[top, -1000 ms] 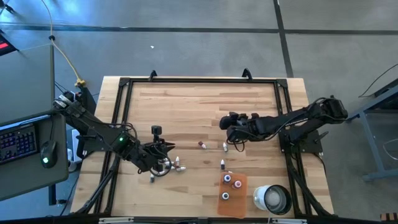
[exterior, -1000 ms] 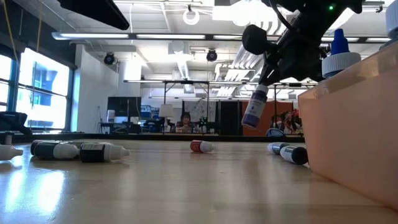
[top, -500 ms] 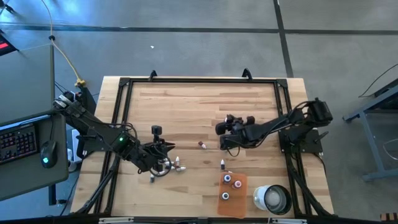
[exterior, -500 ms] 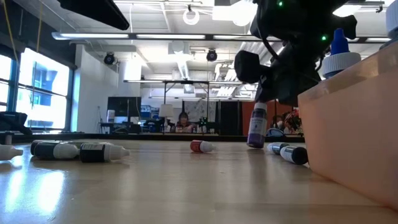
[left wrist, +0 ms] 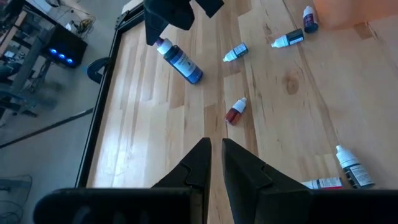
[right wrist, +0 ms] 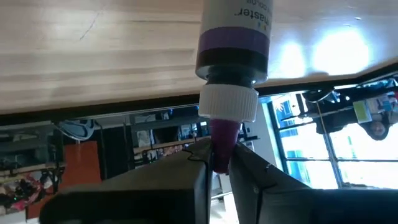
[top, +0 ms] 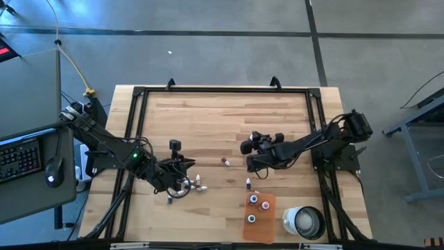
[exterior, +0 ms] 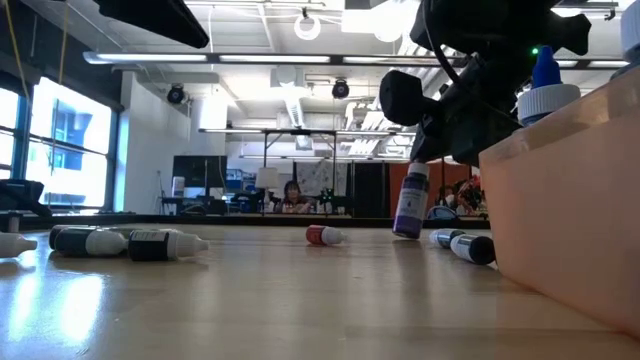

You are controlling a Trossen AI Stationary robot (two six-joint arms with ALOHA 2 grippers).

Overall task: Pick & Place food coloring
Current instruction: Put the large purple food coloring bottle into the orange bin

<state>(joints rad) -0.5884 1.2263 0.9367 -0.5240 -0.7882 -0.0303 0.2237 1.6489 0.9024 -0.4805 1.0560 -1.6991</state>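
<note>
Right tool [right wrist: 216,163] clamped on the purple cap tip of a food coloring bottle [exterior: 410,200], bottle hanging tilted just off the tabletop [top: 208,118]. Left tool [left wrist: 213,163] closed, empty, white-capped red bottle [left wrist: 236,112] lying just ahead.

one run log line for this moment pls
right gripper: shut on purple bottle by its tip, just above table | left gripper: shut, empty, idle | orange tray: three bottles inside

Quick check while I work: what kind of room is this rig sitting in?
Probably a lab or workshop: bare concrete floor, a desk with keyboard and mouse beside the wooden table, ceiling lights and open ducting.
</note>
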